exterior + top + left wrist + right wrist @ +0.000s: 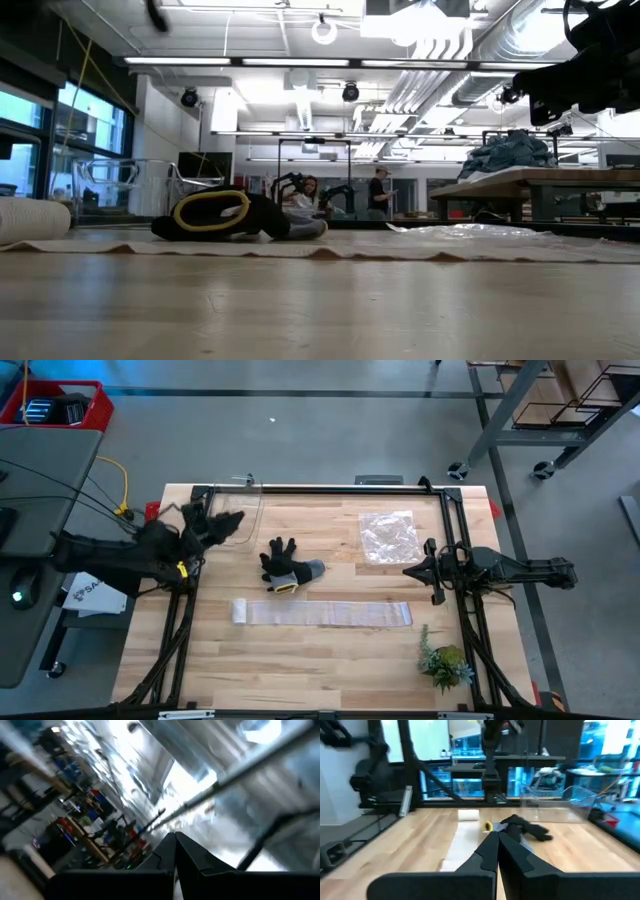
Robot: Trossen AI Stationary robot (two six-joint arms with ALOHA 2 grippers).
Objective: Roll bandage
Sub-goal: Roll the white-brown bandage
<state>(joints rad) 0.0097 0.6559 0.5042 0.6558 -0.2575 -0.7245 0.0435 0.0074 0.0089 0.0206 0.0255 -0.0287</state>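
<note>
White sheer gauze bandage point(322, 613) | flat strip, one end rolled | wood table point(300, 670)

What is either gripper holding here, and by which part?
Nothing. The left gripper and right gripper are both shut and empty, apart from the bandage lying flat on the table.

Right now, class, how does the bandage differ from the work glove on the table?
The bandage is white and sheer; the work glove is black and grey. The bandage lies stretched in a long flat strip, one end rolled; the work glove sits bunched, fingers spread. Both rest on the wooden table, untouched.
</note>
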